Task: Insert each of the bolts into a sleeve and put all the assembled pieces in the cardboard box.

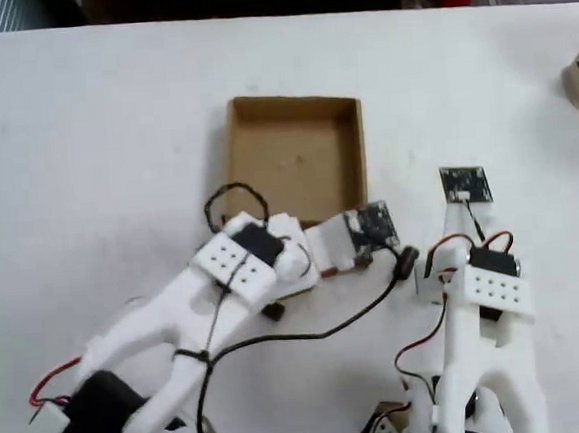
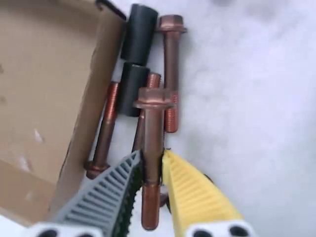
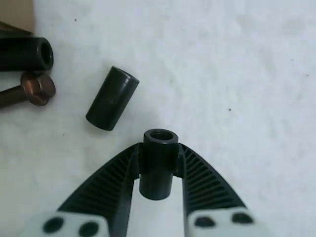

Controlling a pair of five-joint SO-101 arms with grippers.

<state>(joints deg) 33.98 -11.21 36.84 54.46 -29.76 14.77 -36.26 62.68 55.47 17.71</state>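
Your left end effector (image 2: pixel 150 159) is clamped on a bolt (image 2: pixel 153 123), grey finger (image 2: pixel 106 190) and yellow finger (image 2: pixel 190 190) pressing its shank, the head jutting ahead of the tips. Your right end effector (image 3: pixel 158 148) pinches a sleeve (image 3: pixel 159 170) between its black fingers. Your left arm (image 1: pixel 177 316) stretches out slantwise; your right arm (image 1: pixel 483 322) points straight ahead.

Copper bolt (image 2: pixel 152 128) held, black sleeve (image 3: pixel 158 163) held, more bolts (image 2: pixel 170 74) beside cardboard box (image 2: pixel 44 74)

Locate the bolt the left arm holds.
Left wrist view: the bolt is clamped in the left gripper's jaws, over other bolts and sleeves beside the cardboard box.
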